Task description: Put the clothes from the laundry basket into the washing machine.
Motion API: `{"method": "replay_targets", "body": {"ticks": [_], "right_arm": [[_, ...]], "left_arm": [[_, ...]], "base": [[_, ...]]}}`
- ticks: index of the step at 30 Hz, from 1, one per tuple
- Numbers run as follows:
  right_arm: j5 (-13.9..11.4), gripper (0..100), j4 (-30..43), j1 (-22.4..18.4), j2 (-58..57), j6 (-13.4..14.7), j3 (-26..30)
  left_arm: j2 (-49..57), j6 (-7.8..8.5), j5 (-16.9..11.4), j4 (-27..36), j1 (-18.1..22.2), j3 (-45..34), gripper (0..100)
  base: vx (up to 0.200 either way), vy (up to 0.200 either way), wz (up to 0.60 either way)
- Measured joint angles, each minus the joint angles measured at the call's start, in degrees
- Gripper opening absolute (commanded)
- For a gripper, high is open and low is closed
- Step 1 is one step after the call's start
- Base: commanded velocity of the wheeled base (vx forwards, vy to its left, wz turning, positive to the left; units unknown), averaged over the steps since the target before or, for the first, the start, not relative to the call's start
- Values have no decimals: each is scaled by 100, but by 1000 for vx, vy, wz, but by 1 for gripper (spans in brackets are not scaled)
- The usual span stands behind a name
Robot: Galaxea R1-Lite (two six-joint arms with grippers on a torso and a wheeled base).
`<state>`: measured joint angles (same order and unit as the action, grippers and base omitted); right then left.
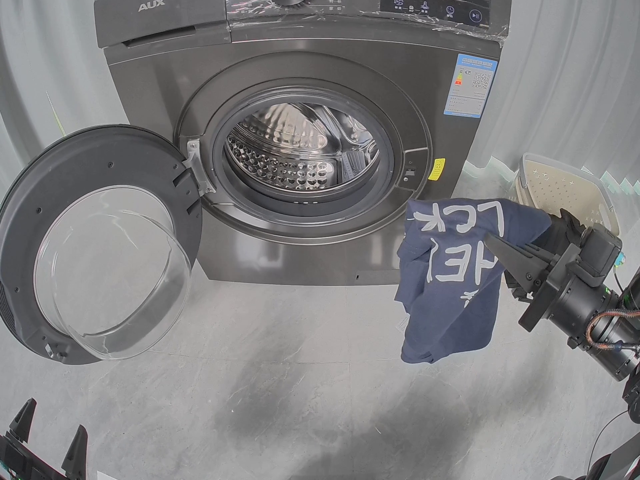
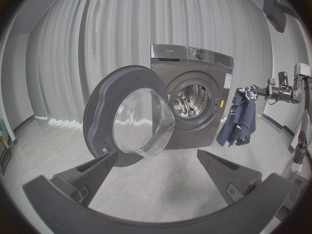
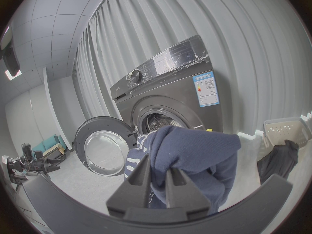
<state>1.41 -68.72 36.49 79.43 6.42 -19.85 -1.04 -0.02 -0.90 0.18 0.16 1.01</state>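
Note:
A grey front-loading washing machine (image 1: 300, 101) stands ahead with its round door (image 1: 100, 248) swung wide to the left and its steel drum (image 1: 300, 148) bare. My right gripper (image 1: 510, 248) is shut on a navy T-shirt with white lettering (image 1: 453, 275), which hangs above the floor to the right of the drum opening. The T-shirt (image 3: 191, 150) drapes over the fingers (image 3: 139, 179) in the right wrist view. The beige laundry basket (image 1: 567, 188) sits at the far right, with a dark garment (image 3: 279, 160) hanging over its rim. My left gripper (image 2: 156, 166) hangs open low at the left.
Grey tiled floor (image 1: 280, 381) stretches in front of the machine. Pleated white curtains (image 2: 97, 49) line the wall behind it. The open door juts out over the floor on the left side.

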Motion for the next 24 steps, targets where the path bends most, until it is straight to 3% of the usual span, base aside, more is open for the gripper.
{"method": "replay_targets", "body": {"ticks": [10,17,24], "right_arm": [[41,0,2,306,384,173,-444],[57,0,-6,373,783,474,-785],[69,0,-129,428,1315,542,-1154]], "left_arm": [[0,38,63,-2,9,0,100],[0,113,48,-13,15,0,100],[0,133,26,-21,11,0,100]], "base": [[0,0,0],[0,0,0],[0,0,0]]}}
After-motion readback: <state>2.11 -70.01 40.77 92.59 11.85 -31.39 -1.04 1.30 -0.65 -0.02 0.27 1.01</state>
